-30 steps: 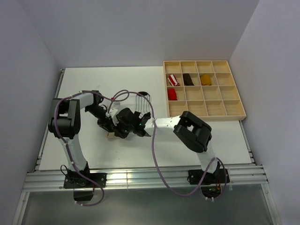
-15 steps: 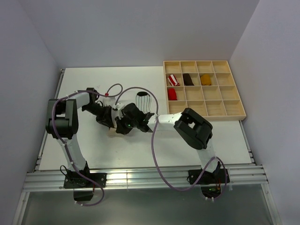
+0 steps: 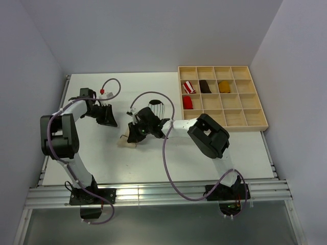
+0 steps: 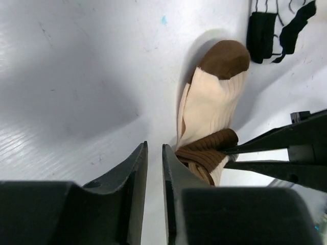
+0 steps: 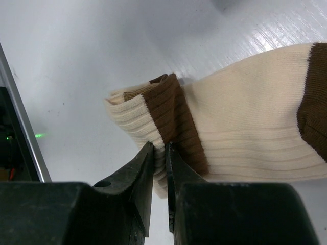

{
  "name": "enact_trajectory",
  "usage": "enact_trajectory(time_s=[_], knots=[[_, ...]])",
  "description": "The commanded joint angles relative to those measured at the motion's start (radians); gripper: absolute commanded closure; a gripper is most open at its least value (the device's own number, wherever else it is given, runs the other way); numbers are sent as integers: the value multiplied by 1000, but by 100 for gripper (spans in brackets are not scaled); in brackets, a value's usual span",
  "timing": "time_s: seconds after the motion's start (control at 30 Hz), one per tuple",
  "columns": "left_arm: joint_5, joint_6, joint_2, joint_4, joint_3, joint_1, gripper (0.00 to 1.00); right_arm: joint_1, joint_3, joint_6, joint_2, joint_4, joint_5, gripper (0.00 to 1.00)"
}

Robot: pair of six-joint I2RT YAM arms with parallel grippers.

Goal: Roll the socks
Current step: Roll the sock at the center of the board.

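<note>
Step in hand: looks like the very start of the roll on the cream sock (image 5: 245, 127). The cuff end with the brown band (image 5: 171, 117) is doubled over on itself, and the rest lies flat.
Right pincer (image 5: 159, 146): squeezed down on that folded cuff edge, with fabric pinched between the fingers and barely any gap.
Left pincer (image 4: 154, 149): fingers almost together with just a thin slit between them, nothing in it. It hangs over the bare tabletop (image 3: 230, 153) to the left of the sock, not touching it.
Where the cream sock is: on the tabletop, left of the middle, cuff at the right pincer.
Striped sock (image 3: 156, 108): just on the far side of the right pincer, spread flat, nobody touching it. Looks unrolled to me.
Wooden tray (image 3: 230, 128): far right, with a few sock bundles in it. Not part of this job.
Next move, my guess: turn the pinched cuff over toward the toe, keeping the roll snug. The left pincer probably has to come in and pin the toe end, or the whole sock just slides.
Watch out: ribbed fabric like this likely springs open if it's let go early.
</note>
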Motion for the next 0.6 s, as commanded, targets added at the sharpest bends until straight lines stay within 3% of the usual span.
enact_trajectory(time_s=[0.0,0.17,0.3,0.57], knots=[[-11,-7,-112,86,-30,10,76,-18,-11,-1,92,-205,31,96],[3,48,-194,143,-78,15,66,-40,17,16,124,-226,-21,96],[12,138,-250,151,-92,13,64,-47,33,18,147,-246,-43,96],[51,502,-267,-7,-118,-13,57,-64,58,30,180,-267,-84,95]])
